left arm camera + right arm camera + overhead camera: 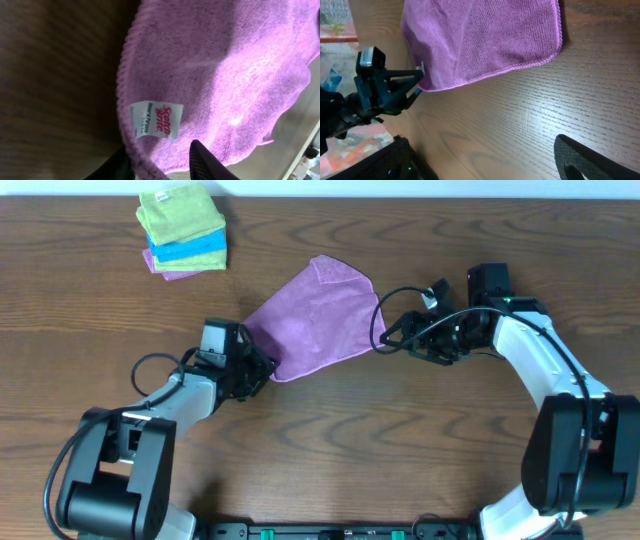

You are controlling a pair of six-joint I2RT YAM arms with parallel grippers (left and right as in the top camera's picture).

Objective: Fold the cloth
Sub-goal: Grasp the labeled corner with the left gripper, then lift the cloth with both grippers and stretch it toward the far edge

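Clearly, the lavender cloth (310,320) lies on the counter (400,450), its long axis running diagonally between both arms. The left end effector (260,370) is nearer, with jaws half-closed around the labelled lower corner, though a real grip cannot be told. The right end effector (384,333) stands wide open and empty beside the opposite corner.

A dark brown wood-grain tabletop (330,450) fills the scene. A pale strip (420,188) runs along its far edge, and soft light glares off the grain.
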